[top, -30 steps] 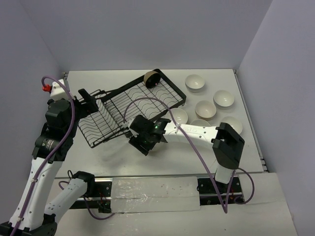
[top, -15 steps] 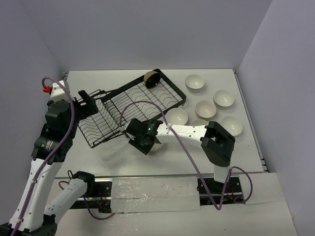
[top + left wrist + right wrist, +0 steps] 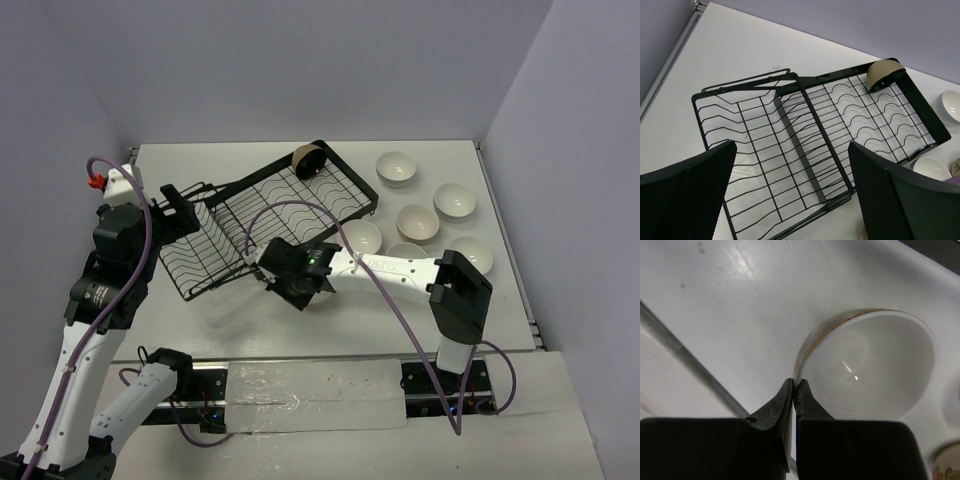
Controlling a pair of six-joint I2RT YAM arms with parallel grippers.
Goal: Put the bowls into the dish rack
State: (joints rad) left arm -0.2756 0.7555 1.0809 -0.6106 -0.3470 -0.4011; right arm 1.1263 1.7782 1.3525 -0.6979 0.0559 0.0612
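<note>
The left gripper [image 3: 180, 208] hangs at about 9 o'clock on the table [image 3: 230, 160], over the left end of the dish rack [image 3: 300, 200]. In its wrist view its fingers [image 3: 687, 200] stand wide apart with nothing between them, and the rack [image 3: 797, 150] fills the space below.

The rack lies slanted across the table from 8 o'clock up toward 1 o'clock, as two joined sections. One tan bowl [image 3: 307, 160] stands on edge in the rack's far corner, at its 1 o'clock end; the left wrist view shows it [image 3: 883, 74] leaning against the end wall.

Just off the rack's near edge, at about its 5 o'clock, the right gripper [image 3: 300, 290] is down at the table. Its jaws are pinched together on the rim of a white bowl [image 3: 870, 365] with a brownish outside, one finger inside the rim and one outside [image 3: 794, 385]. The bowl is tilted; I cannot tell whether it touches the table.

Six bowls [image 3: 417, 222] sit upright in a loose group from 1 to 3 o'clock on the table, right of the rack and outside it.
</note>
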